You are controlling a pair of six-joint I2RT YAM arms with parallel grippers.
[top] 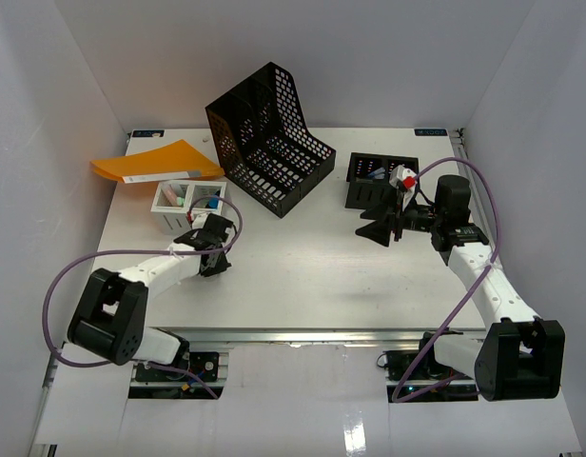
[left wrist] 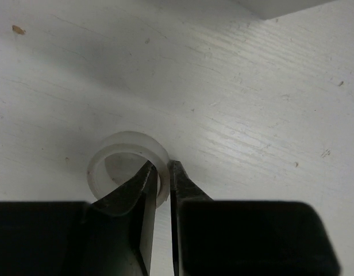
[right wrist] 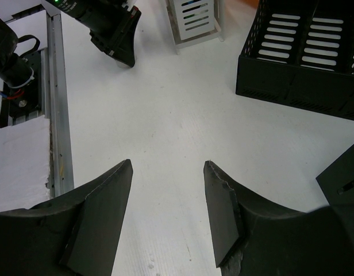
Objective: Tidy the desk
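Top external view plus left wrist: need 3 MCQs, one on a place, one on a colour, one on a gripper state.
1. Where on the desk is the orange folder?
A. far left corner
B. near right corner
C. centre front

2. What colour is the mesh file rack?
A. white
B. black
C. orange

3. What is the left gripper doing?
A. open above bare desk
B. shut on the wall of the translucent ring
C. shut on a pen

Answers:
1 A: the top view shows the folder at the far left.
2 B: its mesh is black in the top view.
3 B: the wrist view shows the gripper pinching the wall, one side inside the ring and one outside.
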